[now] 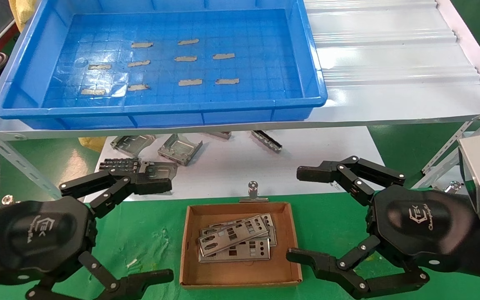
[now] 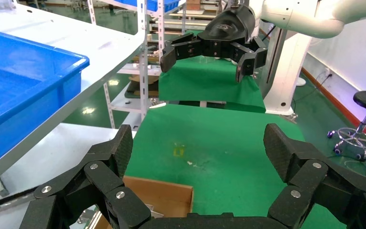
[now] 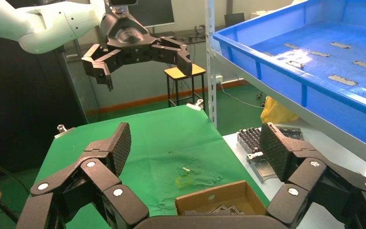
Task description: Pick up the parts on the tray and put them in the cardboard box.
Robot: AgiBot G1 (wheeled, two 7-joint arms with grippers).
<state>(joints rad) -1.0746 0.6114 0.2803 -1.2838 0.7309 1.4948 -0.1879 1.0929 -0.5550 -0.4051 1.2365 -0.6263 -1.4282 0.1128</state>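
Left hand (image 1: 163, 231) spread wide, right hand (image 1: 300, 214) likewise

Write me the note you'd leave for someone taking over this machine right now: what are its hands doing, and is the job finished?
Left hand: open, empty, over the green mat left of the cardboard box.
Right hand: open, empty, right of the box.
Parts: a few plates stacked flat in the box.
Tray: on the shelf, only tape strips showing on its floor.
Done: the plates are boxed.
Left: apparently nothing. Folded brackets lie under the shelf.
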